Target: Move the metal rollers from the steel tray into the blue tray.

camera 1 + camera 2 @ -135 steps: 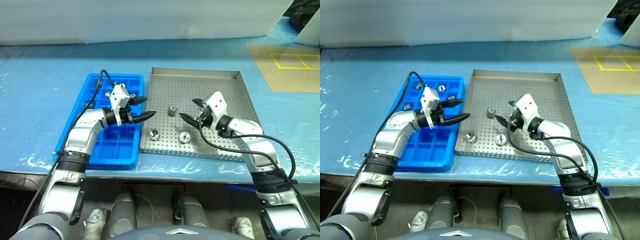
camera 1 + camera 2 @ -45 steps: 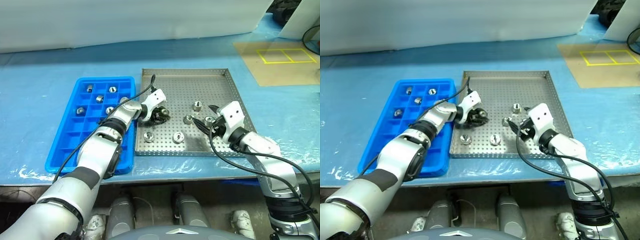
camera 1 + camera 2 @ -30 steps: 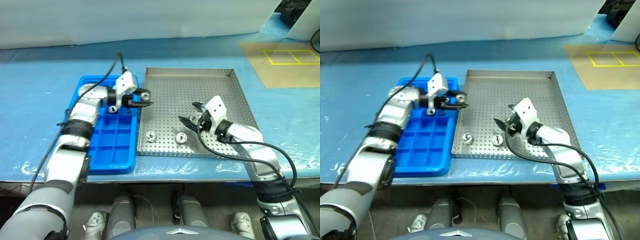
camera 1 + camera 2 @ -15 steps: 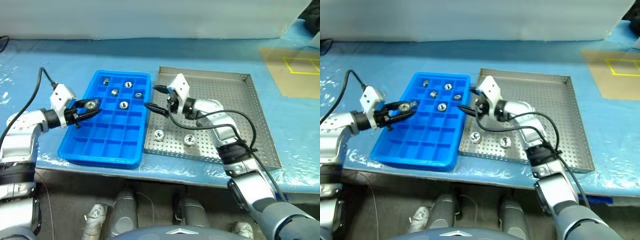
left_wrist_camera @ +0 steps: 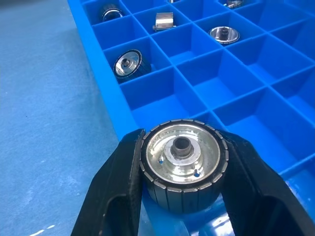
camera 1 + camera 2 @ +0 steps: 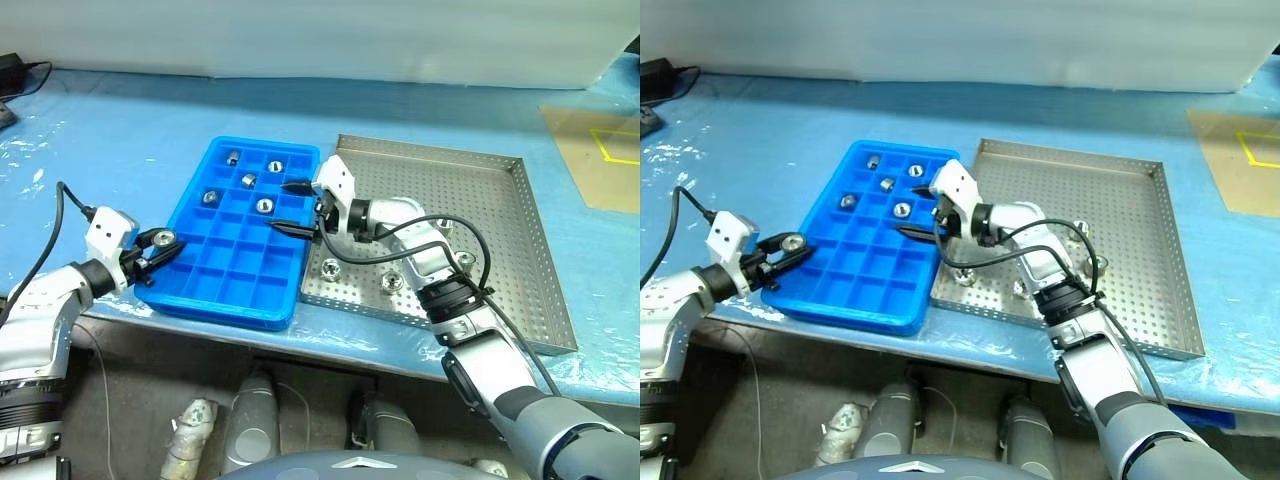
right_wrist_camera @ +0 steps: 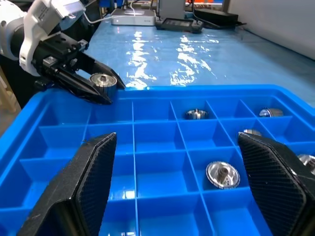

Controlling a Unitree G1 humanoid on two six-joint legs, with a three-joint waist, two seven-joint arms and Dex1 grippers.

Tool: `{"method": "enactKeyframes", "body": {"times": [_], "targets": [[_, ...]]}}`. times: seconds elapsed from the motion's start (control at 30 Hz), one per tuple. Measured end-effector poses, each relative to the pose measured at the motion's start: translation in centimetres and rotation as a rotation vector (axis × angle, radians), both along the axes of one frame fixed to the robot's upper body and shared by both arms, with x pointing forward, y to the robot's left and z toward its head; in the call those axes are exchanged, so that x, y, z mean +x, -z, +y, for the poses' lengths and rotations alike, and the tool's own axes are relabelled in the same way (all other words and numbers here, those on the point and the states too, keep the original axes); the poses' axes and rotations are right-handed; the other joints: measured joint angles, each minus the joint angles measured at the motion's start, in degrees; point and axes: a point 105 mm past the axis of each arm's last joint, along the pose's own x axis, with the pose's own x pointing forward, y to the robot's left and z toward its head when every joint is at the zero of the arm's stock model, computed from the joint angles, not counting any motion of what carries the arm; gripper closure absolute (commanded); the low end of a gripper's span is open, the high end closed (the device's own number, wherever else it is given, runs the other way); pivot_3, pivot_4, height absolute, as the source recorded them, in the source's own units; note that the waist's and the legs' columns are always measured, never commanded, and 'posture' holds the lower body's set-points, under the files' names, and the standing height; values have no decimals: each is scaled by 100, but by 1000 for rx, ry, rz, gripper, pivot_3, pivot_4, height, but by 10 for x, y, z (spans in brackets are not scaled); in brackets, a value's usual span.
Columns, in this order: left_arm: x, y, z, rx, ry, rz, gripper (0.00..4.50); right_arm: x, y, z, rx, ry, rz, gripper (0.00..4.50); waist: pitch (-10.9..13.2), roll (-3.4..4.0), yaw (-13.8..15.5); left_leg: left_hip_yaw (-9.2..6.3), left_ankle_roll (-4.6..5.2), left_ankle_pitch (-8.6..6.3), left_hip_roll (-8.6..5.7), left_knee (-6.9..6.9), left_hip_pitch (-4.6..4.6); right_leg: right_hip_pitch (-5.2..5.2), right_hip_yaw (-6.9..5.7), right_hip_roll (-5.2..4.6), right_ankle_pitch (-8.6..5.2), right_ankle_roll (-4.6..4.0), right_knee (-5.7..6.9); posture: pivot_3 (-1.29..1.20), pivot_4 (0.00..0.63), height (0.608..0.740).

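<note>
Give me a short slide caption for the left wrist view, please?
Left pincer shut on a metal roller at the blue tray's edge, six rollers already in compartments.

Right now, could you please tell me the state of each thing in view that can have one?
left pincer: shut on a metal roller, at the blue tray's near left corner.
right pincer: open, empty, over the blue tray's right side.
blue tray: six rollers in far compartments, the rest empty.
steel tray: upright on the table, two rollers visible near its front.
</note>
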Motion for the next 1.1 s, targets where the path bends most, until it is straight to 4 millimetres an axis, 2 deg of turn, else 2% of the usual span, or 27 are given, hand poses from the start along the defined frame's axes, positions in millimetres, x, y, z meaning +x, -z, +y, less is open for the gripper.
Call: {"method": "enactKeyframes", "body": {"times": [0.3, 0.43, 0.7, 0.87, 0.93, 1.0, 1.1], "targets": [[7, 2, -15, -3, 58, 21, 2697, -1, 7, -6, -8, 27, 12, 430, -1, -1, -8, 1, -16, 11, 0, 1, 0, -1, 2, 3, 1, 1, 4, 225, 150, 740], [9, 4, -12, 10, 51, 31, 2697, -2, 9, -11, -14, 43, 12, 430, -4, 5, -10, 1, -20, 13, 0, 1, 8, 1, 4, 4, 0, 1, 9, 222, 150, 740], [10, 9, -15, 7, 72, 47, 106, 0, 11, -12, -14, 60, 15, 430, -5, 6, -62, -1, -31, 19, 3, -9, 54, -2, 22, 5, -8, -9, 74, 206, 150, 740], [12, 9, -24, 13, 94, 55, 106, 1, 11, -14, -17, 69, 13, 430, -4, 5, -76, 0, -46, 28, 8, -8, 42, -9, 18, 6, -5, -14, 78, 183, 150, 740], [16, 4, -34, 11, 124, 42, 106, 2, 11, -15, -19, 76, 12, 430, -4, 5, -60, 2, -48, 30, 9, 0, 29, -13, 14, 6, -5, -15, 76, 170, 150, 740], [21, -7, -46, 12, 164, 5, 106, 2, 10, -17, -18, 84, 5, 430, -4, 5, -33, 4, -60, 38, 8, 3, 22, -14, 14, 6, -5, -15, 71, 131, 150, 740], [34, -36, -69, -26, 230, -84, 106, 6, 8, -27, -17, 129, -2, 430, -4, 4, -12, 21, -64, 40, 7, 6, 17, -14, 8, 6, -4, -15, 72, 86, 150, 740]]}}
